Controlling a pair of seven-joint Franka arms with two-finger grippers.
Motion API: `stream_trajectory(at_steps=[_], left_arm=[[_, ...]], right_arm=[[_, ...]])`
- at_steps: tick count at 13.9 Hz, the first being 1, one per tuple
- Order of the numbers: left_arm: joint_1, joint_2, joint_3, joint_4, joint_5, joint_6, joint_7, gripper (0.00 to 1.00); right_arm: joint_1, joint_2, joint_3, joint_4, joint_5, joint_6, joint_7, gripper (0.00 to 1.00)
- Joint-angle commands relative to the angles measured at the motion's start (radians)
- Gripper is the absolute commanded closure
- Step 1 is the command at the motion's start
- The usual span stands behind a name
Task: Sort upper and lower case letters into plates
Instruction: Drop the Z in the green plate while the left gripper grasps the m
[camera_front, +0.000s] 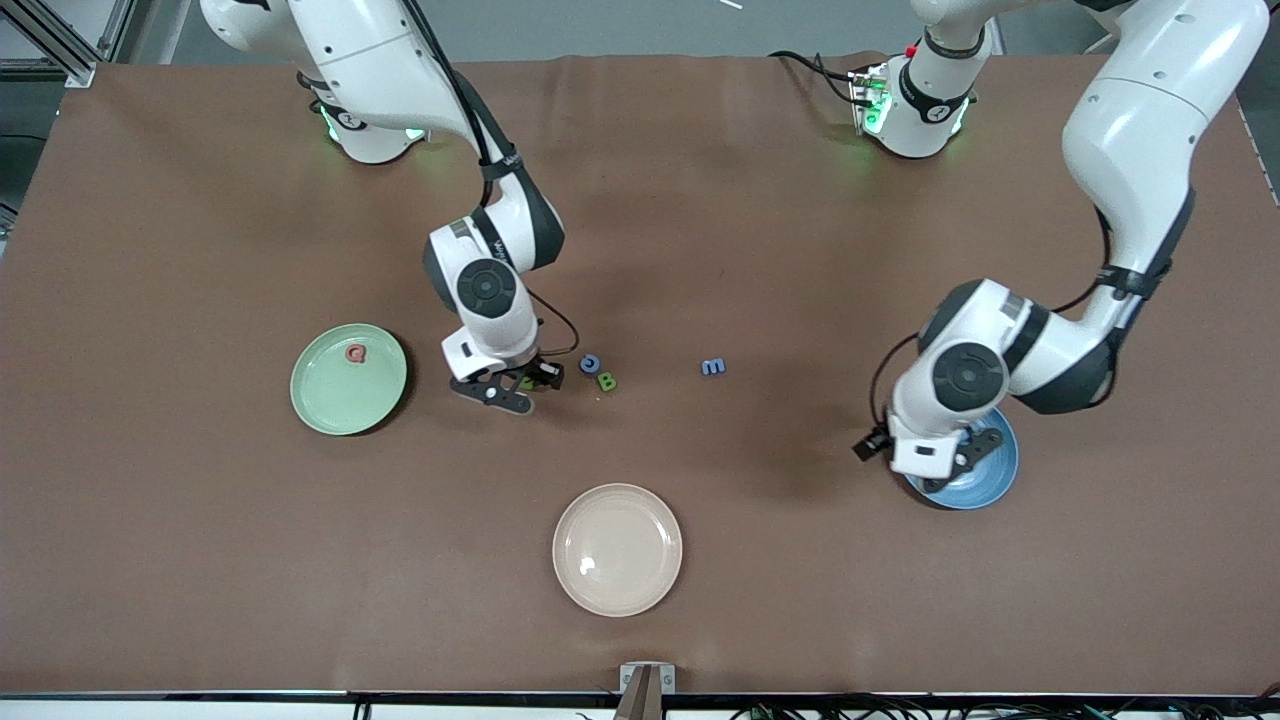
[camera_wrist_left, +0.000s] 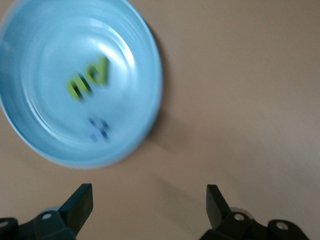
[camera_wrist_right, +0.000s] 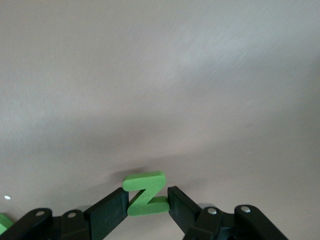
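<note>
On the brown tabletop (camera_front: 700, 250), two arms sort chunky toy letters into round plastic plates.

The right gripper (camera_wrist_right: 146, 202), near the pale mint green plate (camera_front: 325, 400), has its fingers clamped on the green letter N (camera_wrist_right: 145, 193). The pink letter Q (camera_front: 355, 353) lies in that plate. The blue letter G (camera_front: 590, 364), green letter B (camera_front: 606, 381) and blue letter m (camera_front: 712, 367) lie on the tabletop between the arms. The left gripper (camera_wrist_left: 150, 200) hangs with fingers wide apart over the medium blue plate (camera_wrist_left: 135, 65), which holds the green letters u (camera_wrist_left: 79, 86) and p (camera_wrist_left: 99, 70) and the blue letter x (camera_wrist_left: 98, 129). A cream-beige plate (camera_front: 655, 585) sits nearer the front camera.
</note>
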Motion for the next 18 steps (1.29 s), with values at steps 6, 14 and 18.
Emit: stream_trajectory(at_steps=[6, 14, 18], left_arm=[[-0.099, -0.012, -0.082, -0.17, 0.027, 0.203, -0.107, 0.03], [-0.229, 0.053, -0.051, -0.164, 0.091, 0.32, -0.108, 0.25], [-0.286, 0.066, -0.004, -0.149, 0.11, 0.326, -0.107, 0.29]], right_arm=[[-0.264, -0.223, -0.007, -0.139, -0.008, -0.165, -0.426, 1.0], [-0.415, -0.219, -0.001, -0.337, 0.013, 0.048, -0.657, 1.0], [-0.392, -0.2, 0.0, -0.339, 0.059, 0.048, -0.657, 1.0]])
